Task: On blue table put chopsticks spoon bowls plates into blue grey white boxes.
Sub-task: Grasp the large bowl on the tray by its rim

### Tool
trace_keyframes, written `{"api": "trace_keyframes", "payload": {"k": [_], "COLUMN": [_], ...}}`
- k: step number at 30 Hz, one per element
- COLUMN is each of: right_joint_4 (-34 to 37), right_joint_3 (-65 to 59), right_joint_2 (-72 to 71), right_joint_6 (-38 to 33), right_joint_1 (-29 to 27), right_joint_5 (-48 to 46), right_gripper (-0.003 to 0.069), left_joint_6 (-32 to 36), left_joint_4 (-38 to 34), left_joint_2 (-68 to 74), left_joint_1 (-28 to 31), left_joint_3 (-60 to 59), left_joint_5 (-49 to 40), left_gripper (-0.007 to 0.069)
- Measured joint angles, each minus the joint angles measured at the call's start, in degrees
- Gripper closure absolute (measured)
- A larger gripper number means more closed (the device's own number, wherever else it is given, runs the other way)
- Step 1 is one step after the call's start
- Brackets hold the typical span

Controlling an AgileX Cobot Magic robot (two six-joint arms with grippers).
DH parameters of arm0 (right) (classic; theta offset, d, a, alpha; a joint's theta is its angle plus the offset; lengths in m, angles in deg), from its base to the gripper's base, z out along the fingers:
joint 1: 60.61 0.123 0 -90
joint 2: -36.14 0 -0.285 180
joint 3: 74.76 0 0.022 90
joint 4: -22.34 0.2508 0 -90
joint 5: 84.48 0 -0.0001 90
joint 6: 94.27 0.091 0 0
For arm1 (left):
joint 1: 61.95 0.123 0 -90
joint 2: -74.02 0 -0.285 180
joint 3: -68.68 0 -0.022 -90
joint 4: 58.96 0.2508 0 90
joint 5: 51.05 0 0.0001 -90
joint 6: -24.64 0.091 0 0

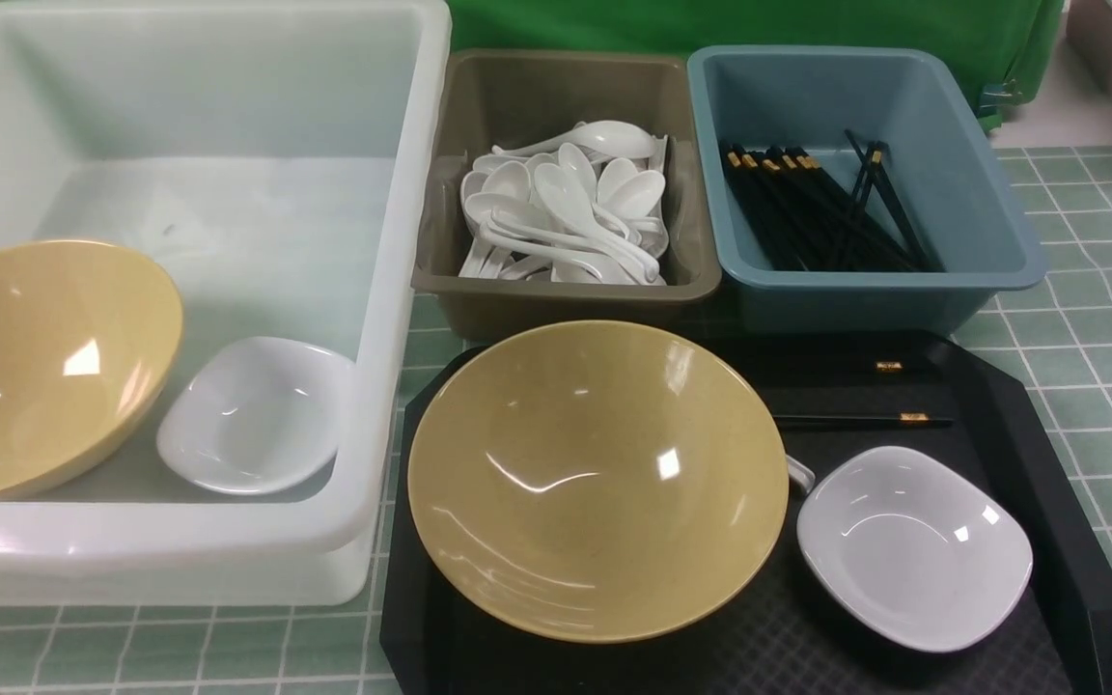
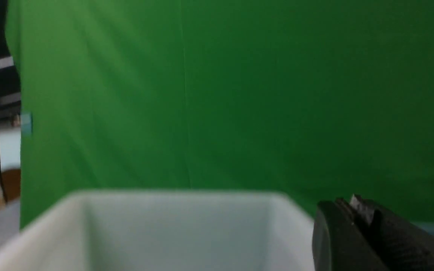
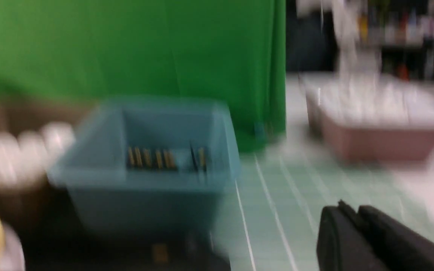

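The yellow bowl (image 1: 597,480) sits on a black tray (image 1: 807,661) by the table's (image 1: 1097,367) near edge, with the white plate (image 1: 913,545) just beside it. Both look glossy, rigid and probably slippery (melamine, I'd guess), so pinch the rim. Only part of the left gripper (image 2: 349,210) and right gripper (image 3: 349,212) shows; the left is closed, but I cannot tell whether the right is open or closed.

Only the tips of the two grippers show, each in its own wrist view.

The left gripper (image 2: 352,214) is a black tip with a small pale patch near its end, aimed forward and roughly level. Its jaws are shut.

The right gripper (image 3: 347,220) is a blurred black tip, also aimed forward, with a thin seam along it. Open or closed cannot be told. It hangs on the robot's side of the blue box (image 3: 145,158) and apart from it.
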Motion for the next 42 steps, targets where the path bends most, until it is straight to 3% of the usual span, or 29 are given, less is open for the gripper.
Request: {"api": "trace_keyframes", "payload": {"k": [3, 8, 12, 16, 22, 25, 30, 35, 39, 40, 42], "right_joint_4": [-0.3, -0.3, -0.3, -0.3, -0.1, -0.1, 2.2, 13.9, 29.4, 30.0, 34.1], "right_joint_3": [0.0, 0.0, 3.7, 14.6, 27.6, 29.0, 24.0, 20.3, 19.3, 19.3, 19.3], "right_joint_2": [0.0, 0.0, -0.1, -0.1, 2.2, 4.5, 9.4, 12.5, 15.5, 15.8, 18.1], "right_joint_6": [1.3, 11.4, 15.3, 12.4, -1.4, -5.2, -6.1, -11.4, -27.7, -29.1, -34.8], "right_joint_1": [0.0, 0.0, 0.0, 0.0, 0.0, 0.0, 0.0, 2.0, 7.3, 7.8, 10.4], "right_joint_5": [14.4, 31.3, 29.7, 16.6, -3.1, -13.0, -29.1, -38.6, -40.9, -40.9, -40.7], "right_gripper": [0.0552, 0.0548, 0.0547, 0.0545, 0.0545, 0.0544, 0.0544, 0.0582, 0.0623, 0.0623, 0.0623], "left_joint_6": [0.0, -3.1, -7.4, -8.4, 9.0, 13.0, 12.8, 14.5, 24.7, 25.4, 32.3], "left_joint_4": [0.0, -0.4, -2.9, -9.8, -13.8, -14.7, -18.2, -23.1, -33.9, -33.9, -41.5], "left_joint_2": [0.0, 0.0, -0.1, 0.9, 12.2, 18.7, 32.8, 46.7, 59.9, 61.0, 66.4], "left_joint_1": [0.0, 0.0, 0.0, 0.0, 0.0, 0.0, 0.0, 0.0, -0.1, -0.2, -2.1], "left_joint_3": [0.0, 0.0, 4.3, 17.2, 30.9, 33.6, 38.8, 47.1, 55.7, 55.7, 59.2], "left_joint_5": [12.1, 29.3, 27.6, 10.9, -5.1, -10.3, -30.4, -53.0, -70.6, -70.6, -75.5], "left_gripper": [0.062, 0.062, 0.062, 0.062, 0.062, 0.062, 0.062, 0.062, 0.062, 0.062, 0.062]}}
